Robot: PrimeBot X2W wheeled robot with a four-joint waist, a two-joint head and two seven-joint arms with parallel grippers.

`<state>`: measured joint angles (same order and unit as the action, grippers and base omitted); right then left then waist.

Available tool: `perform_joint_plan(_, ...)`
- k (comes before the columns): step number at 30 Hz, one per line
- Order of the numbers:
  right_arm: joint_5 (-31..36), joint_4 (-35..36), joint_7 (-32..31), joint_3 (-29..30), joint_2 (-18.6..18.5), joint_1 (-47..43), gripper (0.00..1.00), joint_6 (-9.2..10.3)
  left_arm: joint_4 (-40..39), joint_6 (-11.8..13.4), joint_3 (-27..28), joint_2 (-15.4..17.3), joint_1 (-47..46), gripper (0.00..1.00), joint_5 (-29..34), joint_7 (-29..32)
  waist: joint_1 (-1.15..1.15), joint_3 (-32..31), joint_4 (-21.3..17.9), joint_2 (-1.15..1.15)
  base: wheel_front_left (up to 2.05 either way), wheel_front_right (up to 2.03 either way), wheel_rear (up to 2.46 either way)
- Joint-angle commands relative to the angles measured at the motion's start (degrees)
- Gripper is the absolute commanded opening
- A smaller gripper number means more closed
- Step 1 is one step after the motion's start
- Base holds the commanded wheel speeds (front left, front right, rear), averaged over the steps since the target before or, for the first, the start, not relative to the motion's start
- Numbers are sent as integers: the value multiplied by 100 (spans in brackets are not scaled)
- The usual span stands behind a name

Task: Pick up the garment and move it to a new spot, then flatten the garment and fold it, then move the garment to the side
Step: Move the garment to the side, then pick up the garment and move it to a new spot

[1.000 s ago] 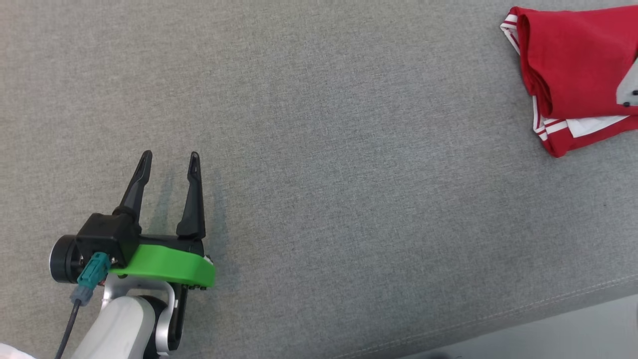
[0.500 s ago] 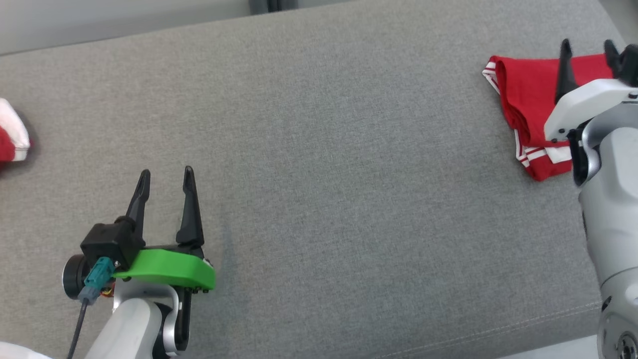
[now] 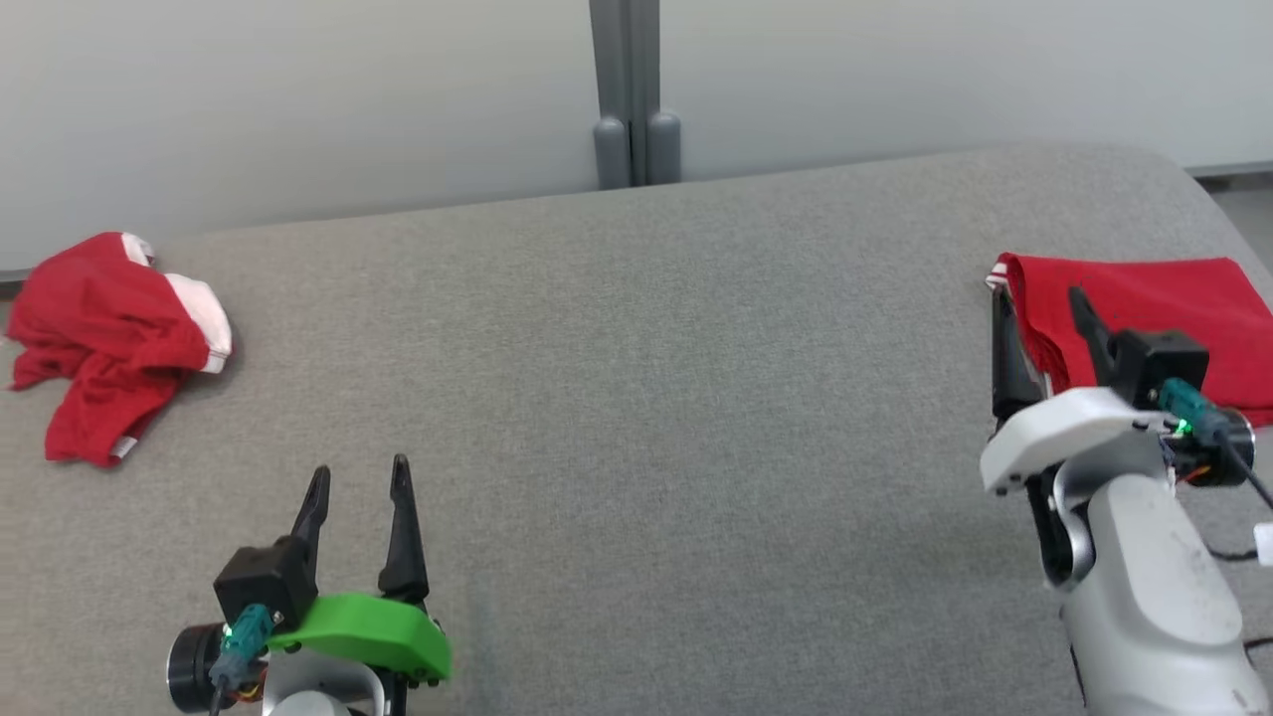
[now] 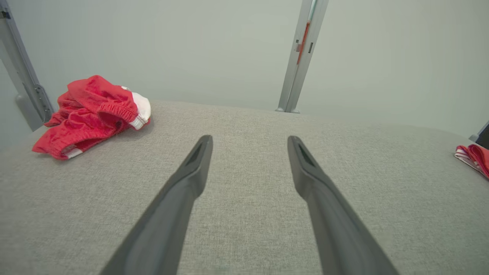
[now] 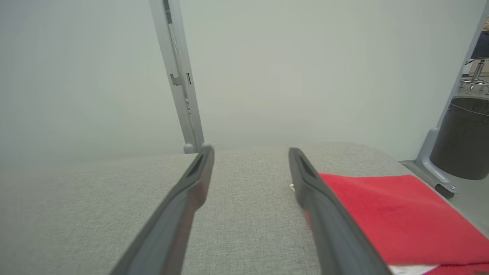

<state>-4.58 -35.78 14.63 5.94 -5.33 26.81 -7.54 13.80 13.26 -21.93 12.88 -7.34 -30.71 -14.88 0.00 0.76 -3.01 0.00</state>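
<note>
Grey upholstery [image 3: 646, 398] is lying under the left gripper [image 3: 360, 465], jaws spread, empty. Far to its right the right gripper [image 3: 1036, 293], also spread and empty, is hovering by a folded red garment [image 3: 1164, 298]. Beyond and left of the left gripper, the nearer arm, crumpled red shorts [image 3: 104, 328] are lying.

Left gripper [image 3: 360, 465] at seven o'clock: black fingers [image 3: 403, 527], green plate [image 3: 368, 631], teal plug [image 3: 244, 631]. Right gripper [image 3: 1035, 293] at three o'clock: white plate [image 3: 1054, 433].

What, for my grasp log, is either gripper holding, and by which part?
Nothing is held: left gripper and right gripper stand open and empty; the folded red cloth garment lies ungripped.
</note>
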Motion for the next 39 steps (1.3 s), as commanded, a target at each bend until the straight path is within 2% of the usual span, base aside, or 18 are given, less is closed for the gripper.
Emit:
perform_joint_plan(1, -7, 260, -52, -16, 59, -329, 100, 10, 21, -14, 41, -17, 159, 100, 34, -32, 0, -392, 364, 0, 0, 0, 0)
perform_joint_plan(7, -137, 1368, -318, -180, 228, -1445, 100, 11, -2, -82, 70, -27, 504, 100, 95, -36, 0, -537, 482, 0, 0, 0, 0)
perform_joint_plan(12, -691, 2109, -500, -571, 229, -2314, 100, 11, -34, -141, 71, 14, 747, 100, 107, -37, 0, -640, 537, 0, 0, 0, 0)
perform_joint_plan(16, -818, 2430, -569, -607, 234, -2633, 100, 10, -65, -143, 81, 30, 832, 100, 96, -37, 0, -687, 531, 0, 0, 0, 0)
perform_joint_plan(26, -696, 2819, -789, -665, 236, -2878, 100, 10, -145, -131, 2, 47, 774, 100, 123, 3, 0, -747, 511, 0, 0, 0, 0)
perform_joint_plan(39, -639, 2773, -824, -619, 237, -2939, 100, 10, -167, -137, -79, 63, 674, 100, 104, 53, 0, -725, 634, 0, 0, 0, 0)
